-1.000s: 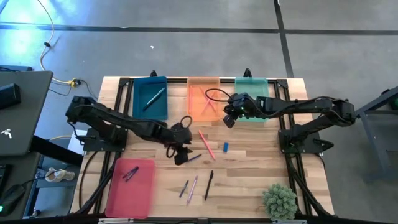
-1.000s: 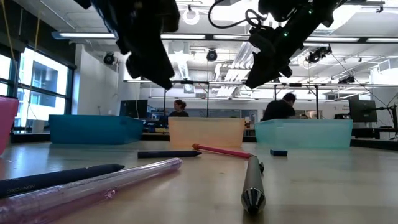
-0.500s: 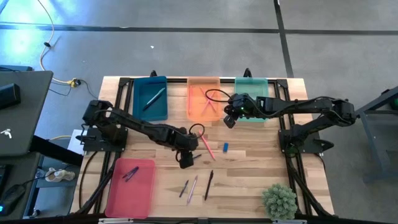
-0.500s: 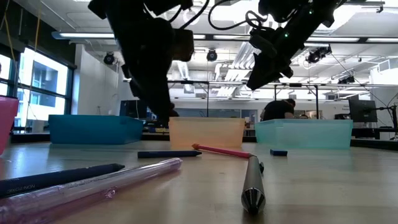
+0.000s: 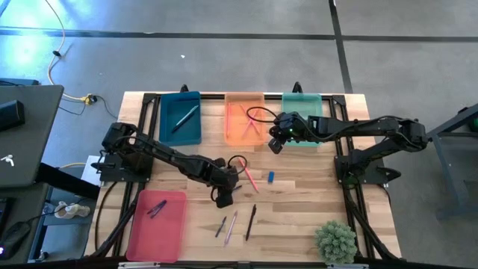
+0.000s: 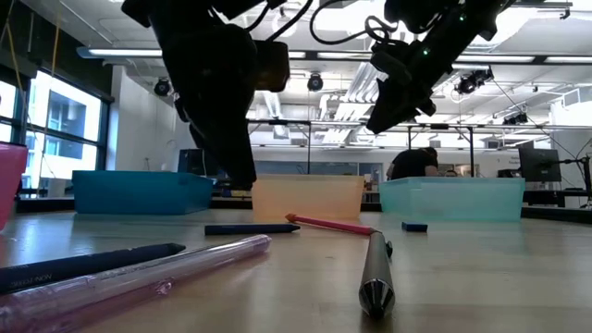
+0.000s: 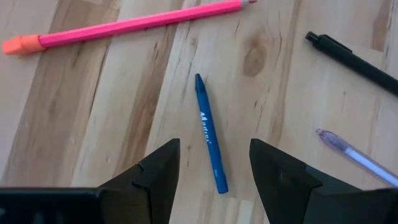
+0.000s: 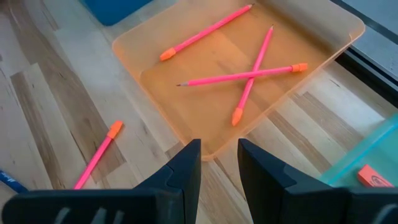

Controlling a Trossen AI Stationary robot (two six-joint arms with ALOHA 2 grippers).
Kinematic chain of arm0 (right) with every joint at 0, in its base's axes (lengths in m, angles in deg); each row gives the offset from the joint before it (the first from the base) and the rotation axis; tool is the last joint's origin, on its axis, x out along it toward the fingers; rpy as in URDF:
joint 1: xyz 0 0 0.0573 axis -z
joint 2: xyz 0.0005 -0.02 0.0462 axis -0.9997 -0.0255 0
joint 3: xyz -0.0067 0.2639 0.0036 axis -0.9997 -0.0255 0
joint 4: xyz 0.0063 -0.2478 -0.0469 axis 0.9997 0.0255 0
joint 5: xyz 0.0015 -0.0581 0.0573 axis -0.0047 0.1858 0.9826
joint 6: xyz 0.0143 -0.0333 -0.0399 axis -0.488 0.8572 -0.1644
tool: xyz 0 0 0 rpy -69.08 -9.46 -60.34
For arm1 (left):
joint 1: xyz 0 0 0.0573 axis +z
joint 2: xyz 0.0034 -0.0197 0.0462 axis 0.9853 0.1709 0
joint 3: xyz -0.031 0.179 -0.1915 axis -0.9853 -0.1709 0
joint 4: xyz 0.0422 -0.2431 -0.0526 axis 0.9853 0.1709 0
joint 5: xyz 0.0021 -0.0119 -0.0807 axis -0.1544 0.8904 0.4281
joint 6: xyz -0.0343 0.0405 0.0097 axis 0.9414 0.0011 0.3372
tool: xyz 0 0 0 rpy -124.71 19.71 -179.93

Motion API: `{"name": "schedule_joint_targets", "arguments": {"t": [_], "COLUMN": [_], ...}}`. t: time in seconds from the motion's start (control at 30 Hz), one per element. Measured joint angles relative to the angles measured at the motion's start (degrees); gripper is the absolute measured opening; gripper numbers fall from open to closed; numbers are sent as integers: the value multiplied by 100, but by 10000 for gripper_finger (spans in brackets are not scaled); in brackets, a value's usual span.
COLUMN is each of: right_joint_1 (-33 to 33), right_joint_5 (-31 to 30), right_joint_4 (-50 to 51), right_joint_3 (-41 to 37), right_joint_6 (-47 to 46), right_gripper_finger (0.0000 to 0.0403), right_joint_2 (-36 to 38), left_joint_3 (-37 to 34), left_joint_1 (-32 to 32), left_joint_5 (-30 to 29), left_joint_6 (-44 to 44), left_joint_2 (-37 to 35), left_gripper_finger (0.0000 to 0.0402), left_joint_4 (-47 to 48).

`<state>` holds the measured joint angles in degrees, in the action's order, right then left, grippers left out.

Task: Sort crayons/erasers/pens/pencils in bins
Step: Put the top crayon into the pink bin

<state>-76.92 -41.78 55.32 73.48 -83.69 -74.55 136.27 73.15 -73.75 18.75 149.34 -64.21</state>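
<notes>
Left wrist view: left claw (image 7: pixel 213 168) hangs over blue crayon (image 7: pixel 210 132) on worktop (image 7: pixel 93 112), fingers apart, crayon between them, not gripped. Pink pencil (image 7: pixel 127 26) and black pen (image 7: pixel 354 57) lie just beyond. High view: left claw (image 5: pixel 224 196) at mid worktop, blue eraser (image 5: pixel 270 177) to its right. Right claw (image 5: pixel 275 142) between orange bin (image 5: pixel 243 99) and mint-green bin (image 5: pixel 302 98), fingers slightly apart, empty. Three pink pencils (image 8: pixel 242 76) in orange bin. Teal-blue bin (image 5: pixel 180 97) far left, pink-red bin (image 5: pixel 157 224) near left.
</notes>
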Motion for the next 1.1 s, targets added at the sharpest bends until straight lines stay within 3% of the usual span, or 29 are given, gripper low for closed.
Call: {"name": "schedule_joint_targets", "arguments": {"t": [0.97,1.1], "right_joint_1": [0,0], "right_joint_5": [0,0], "right_joint_4": [26,28], "right_joint_3": [0,0], "right_joint_6": [-133,-133], "right_gripper_finger": [96,96], "right_joint_2": [-2,-2], "left_joint_3": [19,24], "left_joint_1": [-60,-60], "left_joint_5": [-89,-164], "left_joint_6": [258,323], "left_joint_2": [744,781], "left_gripper_finger": [184,167], "left_joint_4": [-282,-195]}}
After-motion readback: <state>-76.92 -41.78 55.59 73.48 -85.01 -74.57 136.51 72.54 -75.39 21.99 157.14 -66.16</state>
